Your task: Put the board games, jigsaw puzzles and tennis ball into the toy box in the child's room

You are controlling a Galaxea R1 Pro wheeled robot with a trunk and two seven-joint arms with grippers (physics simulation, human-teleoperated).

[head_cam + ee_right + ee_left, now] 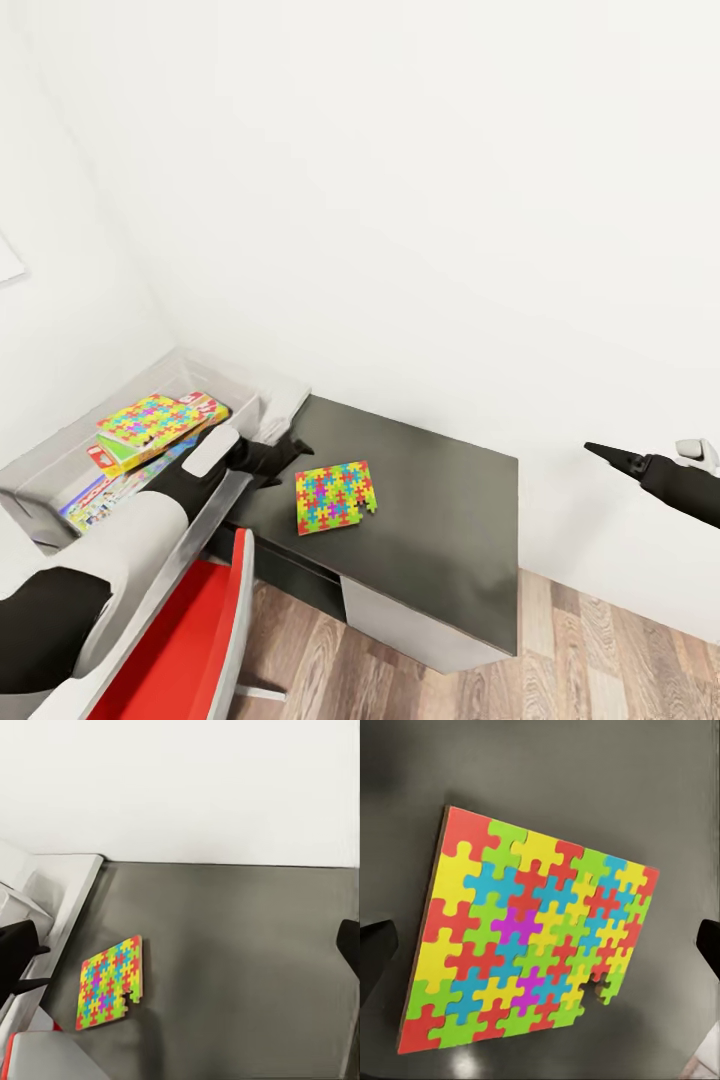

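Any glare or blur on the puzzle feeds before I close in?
Left wrist view: jigsaw puzzle slightly soft, a pale glare spot on the dark table beside its corner. Right wrist view: puzzle small but sharp, faint sheen across the tabletop. Head view: even light, soft shadows, no glare.

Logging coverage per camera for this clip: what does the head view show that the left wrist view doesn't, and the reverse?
Head view alone: the toy box holding a jigsaw puzzle and board games, the red chair, the wood floor, the right gripper.

Left wrist view alone: a close look at the missing-piece gap.

Both: the loose jigsaw puzzle lying flat on the dark table.
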